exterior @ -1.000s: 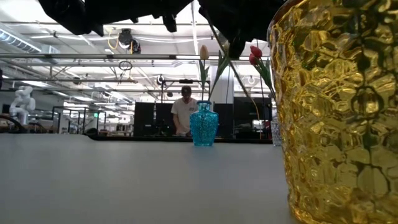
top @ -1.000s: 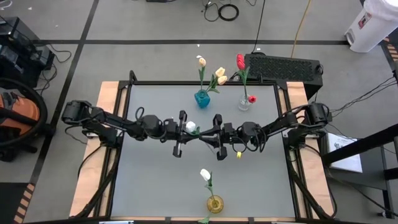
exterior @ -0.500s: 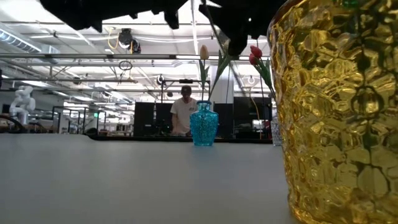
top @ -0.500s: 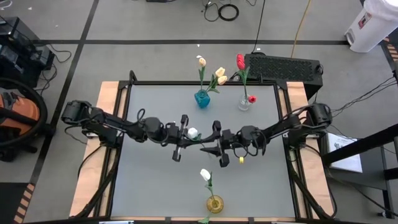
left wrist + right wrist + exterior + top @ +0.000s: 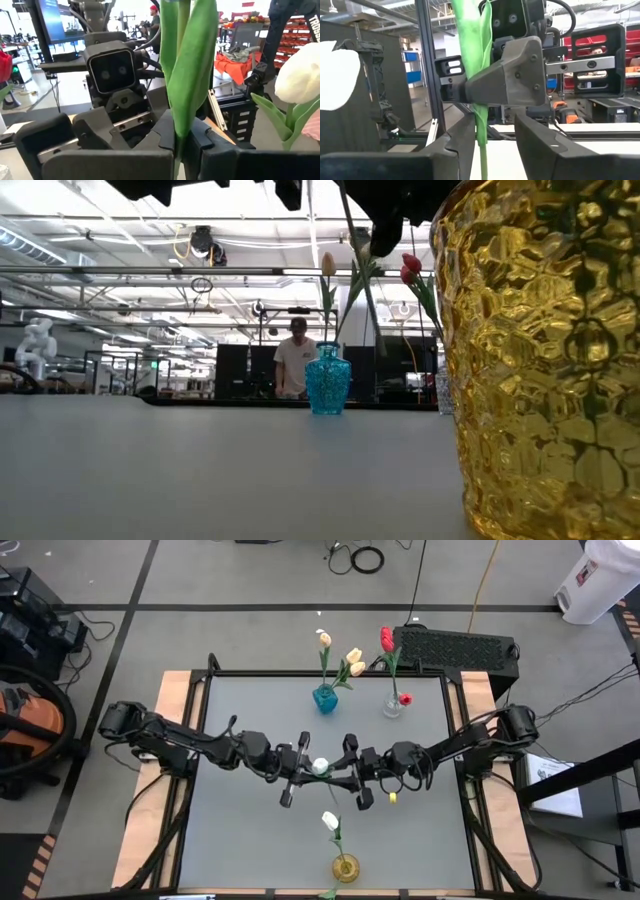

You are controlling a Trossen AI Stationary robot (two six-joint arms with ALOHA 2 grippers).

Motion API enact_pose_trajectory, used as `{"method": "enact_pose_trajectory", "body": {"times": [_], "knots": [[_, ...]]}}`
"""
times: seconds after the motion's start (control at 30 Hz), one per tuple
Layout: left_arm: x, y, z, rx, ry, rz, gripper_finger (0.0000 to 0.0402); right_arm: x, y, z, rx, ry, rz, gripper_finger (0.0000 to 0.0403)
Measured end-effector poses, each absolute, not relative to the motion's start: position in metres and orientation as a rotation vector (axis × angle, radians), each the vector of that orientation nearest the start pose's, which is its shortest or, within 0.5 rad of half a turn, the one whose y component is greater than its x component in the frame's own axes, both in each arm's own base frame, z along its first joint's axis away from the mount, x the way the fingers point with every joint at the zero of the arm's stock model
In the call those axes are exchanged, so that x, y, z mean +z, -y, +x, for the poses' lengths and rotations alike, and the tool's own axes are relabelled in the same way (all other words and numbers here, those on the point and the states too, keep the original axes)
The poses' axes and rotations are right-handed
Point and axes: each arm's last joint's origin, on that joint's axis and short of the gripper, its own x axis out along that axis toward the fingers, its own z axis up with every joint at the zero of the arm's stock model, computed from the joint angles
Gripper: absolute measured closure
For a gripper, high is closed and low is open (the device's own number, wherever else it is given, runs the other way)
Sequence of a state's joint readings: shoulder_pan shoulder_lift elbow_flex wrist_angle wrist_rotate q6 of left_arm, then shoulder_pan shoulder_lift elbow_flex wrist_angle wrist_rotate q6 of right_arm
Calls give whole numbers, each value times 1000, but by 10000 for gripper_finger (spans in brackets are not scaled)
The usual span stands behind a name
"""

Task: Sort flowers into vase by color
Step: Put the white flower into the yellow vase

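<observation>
Since a second ago my two grippers have drifted together toward the near side of the table [image 5: 240,830], and the white tulip [image 5: 320,767] has passed from one to the other: my left gripper [image 5: 306,769] is now clamped tight on its green stem, while my right gripper [image 5: 347,772] has spread its jaws and the stem stands loose between them. The bud sits above mid-table, between both wrists. At the far edge the blue vase [image 5: 325,697] holds cream-yellow tulips [image 5: 353,661] and the clear vase [image 5: 392,706] holds red ones [image 5: 386,638]. At the near edge the gold vase [image 5: 345,867] holds one white tulip [image 5: 330,821]. Bare grey surface lies open left and right of the gold vase and between my grippers and the far vases.
</observation>
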State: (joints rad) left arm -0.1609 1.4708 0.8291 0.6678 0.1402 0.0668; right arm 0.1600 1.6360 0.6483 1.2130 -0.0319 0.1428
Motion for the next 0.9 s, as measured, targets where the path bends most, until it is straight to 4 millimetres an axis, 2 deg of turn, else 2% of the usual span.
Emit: {"method": "enact_pose_trajectory", "body": {"times": [0.3,0.6,0.9], "knots": [[261,57,325,-303,42,57,393,217,-59,311,227,205,158,299],[255,58,329,-313,54,57,392,215,-60,311,239,185,145,392],[256,59,329,-321,60,56,390,215,-60,311,231,192,126,399]]}}
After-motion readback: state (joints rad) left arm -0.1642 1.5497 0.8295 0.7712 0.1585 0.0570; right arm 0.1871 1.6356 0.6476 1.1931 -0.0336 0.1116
